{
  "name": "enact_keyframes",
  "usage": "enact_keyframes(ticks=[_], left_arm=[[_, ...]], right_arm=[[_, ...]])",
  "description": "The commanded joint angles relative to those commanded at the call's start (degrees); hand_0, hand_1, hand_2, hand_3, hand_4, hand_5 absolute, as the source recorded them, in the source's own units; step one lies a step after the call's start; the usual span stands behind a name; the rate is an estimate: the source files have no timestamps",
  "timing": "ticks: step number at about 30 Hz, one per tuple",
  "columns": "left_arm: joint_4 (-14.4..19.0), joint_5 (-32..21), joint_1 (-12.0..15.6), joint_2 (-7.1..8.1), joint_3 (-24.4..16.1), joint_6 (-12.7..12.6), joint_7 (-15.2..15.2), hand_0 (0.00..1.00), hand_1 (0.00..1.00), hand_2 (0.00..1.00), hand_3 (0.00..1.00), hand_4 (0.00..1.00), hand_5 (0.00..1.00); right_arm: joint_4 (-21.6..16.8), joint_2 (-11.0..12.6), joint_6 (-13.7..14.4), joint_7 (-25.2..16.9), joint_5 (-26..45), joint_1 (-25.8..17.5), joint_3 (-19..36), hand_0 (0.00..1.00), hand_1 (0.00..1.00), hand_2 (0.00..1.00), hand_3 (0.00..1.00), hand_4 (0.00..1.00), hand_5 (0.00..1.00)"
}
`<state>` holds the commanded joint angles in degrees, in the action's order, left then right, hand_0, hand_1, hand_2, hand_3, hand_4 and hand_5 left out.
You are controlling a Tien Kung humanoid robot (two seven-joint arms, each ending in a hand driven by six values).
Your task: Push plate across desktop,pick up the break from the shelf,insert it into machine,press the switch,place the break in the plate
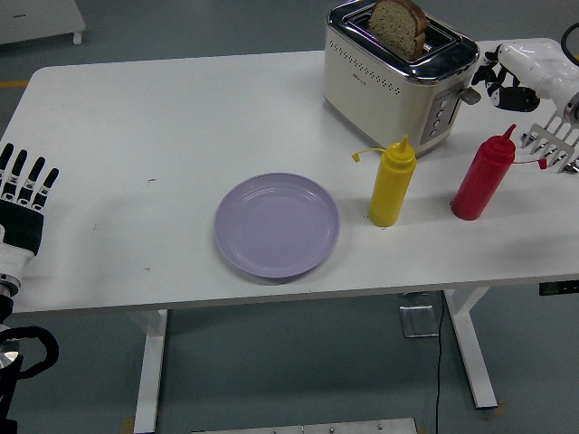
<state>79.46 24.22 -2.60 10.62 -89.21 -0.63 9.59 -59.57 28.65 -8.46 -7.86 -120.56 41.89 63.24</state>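
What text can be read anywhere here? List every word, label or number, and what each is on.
Toaster: a small dark mark on its cream side, too small to read.
Toaster's end panel: a column of buttons, no readable markings.
Yellow bottle: no label visible.
Red bottle: no label visible.
Plate: plain, no text.
Nothing here reads legibly.

White table (181, 117) with white legs on grey-green floor (298, 371).

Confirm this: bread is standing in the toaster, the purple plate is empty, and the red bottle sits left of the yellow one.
One thing is wrong. In the head view the red bottle sits right of the yellow bottle, not left. The bread in the toaster and the empty purple plate are right.
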Motion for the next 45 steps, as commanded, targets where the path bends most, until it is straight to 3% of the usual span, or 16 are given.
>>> enact_keyframes(ticks=[45], left_arm=[[-0.29,0.38,-0.17,-0.12,-0.14,-0.07,-0.38,0.816,0.864,0.941,0.838,0.633,0.998]], right_arm=[[6.05,-2.09,-0.55,0.25,-1.86,0.85,-4.31,0.429,0.527,0.580,0.534,0.155,0.108]])
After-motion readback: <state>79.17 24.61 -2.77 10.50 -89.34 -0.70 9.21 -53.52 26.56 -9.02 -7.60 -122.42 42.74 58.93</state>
